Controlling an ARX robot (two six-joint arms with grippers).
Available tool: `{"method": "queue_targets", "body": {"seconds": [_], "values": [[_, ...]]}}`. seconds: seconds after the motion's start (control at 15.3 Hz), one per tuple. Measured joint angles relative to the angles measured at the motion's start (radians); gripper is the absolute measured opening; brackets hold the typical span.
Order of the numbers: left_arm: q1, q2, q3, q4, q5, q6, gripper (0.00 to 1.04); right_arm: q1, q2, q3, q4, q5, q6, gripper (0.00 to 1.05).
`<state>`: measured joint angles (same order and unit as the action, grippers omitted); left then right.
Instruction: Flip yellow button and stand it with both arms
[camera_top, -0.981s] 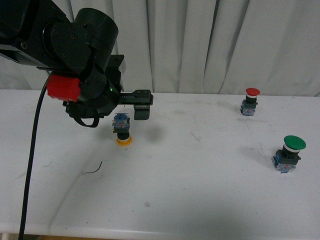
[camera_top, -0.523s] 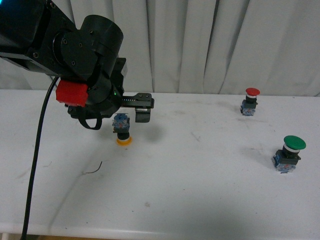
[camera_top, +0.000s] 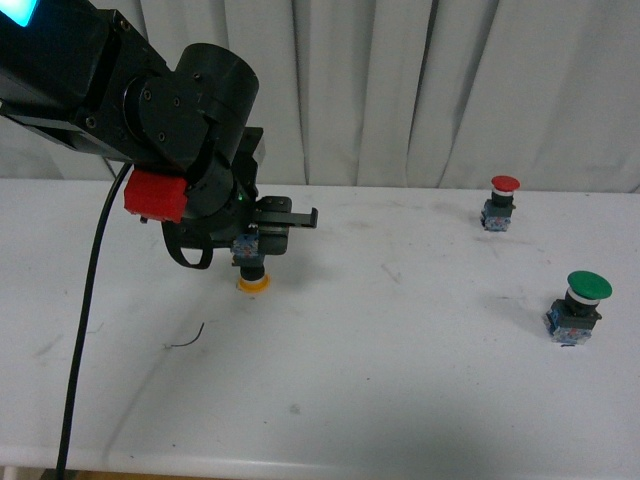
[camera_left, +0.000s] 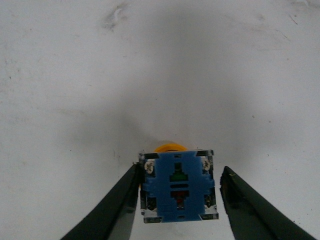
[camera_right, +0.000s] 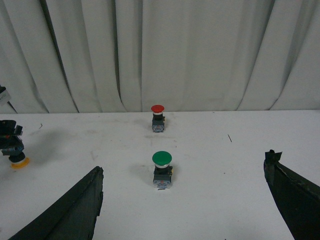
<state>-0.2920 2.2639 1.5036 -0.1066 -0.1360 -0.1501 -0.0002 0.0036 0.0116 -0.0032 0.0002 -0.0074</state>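
Observation:
The yellow button (camera_top: 250, 268) stands upside down on the white table (camera_top: 400, 350), with its orange cap down and its blue-grey contact block up. My left gripper (camera_top: 264, 238) hangs right over it, half open. In the left wrist view the block (camera_left: 179, 187) sits between the two black fingers (camera_left: 117, 205). One finger is close against the block's side and the other stands a little apart. My right gripper (camera_right: 183, 167) is open and empty, and it is out of the front view. The right wrist view shows the yellow button (camera_right: 18, 159) far off at the edge.
A red-capped switch (camera_top: 503, 203) stands upright at the back right and also shows in the right wrist view (camera_right: 158, 117). A larger green-capped switch (camera_top: 580, 305) stands nearer on the right, ahead of the right gripper (camera_right: 162, 170). A small dark wire scrap (camera_top: 188, 338) lies on the table. White curtains hang behind.
My left arm has shifted slightly right and its gripper has come down around the yellow button's block. The button has been nudged slightly right.

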Motion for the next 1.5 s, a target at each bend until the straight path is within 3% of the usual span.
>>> {"method": "queue_targets", "body": {"seconds": [0.13,0.52,0.79,1.05,1.31,1.5], "values": [[0.0,0.0,0.002,-0.001,0.003,0.0,0.35,0.0,0.0,0.0,0.0,0.0,0.0,0.98],[-0.002,-0.098,-0.069,0.056,0.026,0.021,0.33,0.0,0.0,0.0,0.0,0.0,0.0,0.98],[-0.041,-0.474,-0.328,0.201,0.081,0.08,0.33,0.0,0.0,0.0,0.0,0.0,0.0,0.98],[-0.048,-0.825,-0.638,0.236,0.136,0.1,0.33,0.0,0.0,0.0,0.0,0.0,0.0,0.98],[0.045,-1.049,-0.793,0.283,0.248,0.039,0.32,0.0,0.0,0.0,0.0,0.0,0.0,0.98],[0.124,-1.044,-0.89,0.444,0.469,-0.109,0.32,0.0,0.0,0.0,0.0,0.0,0.0,0.98]]}}
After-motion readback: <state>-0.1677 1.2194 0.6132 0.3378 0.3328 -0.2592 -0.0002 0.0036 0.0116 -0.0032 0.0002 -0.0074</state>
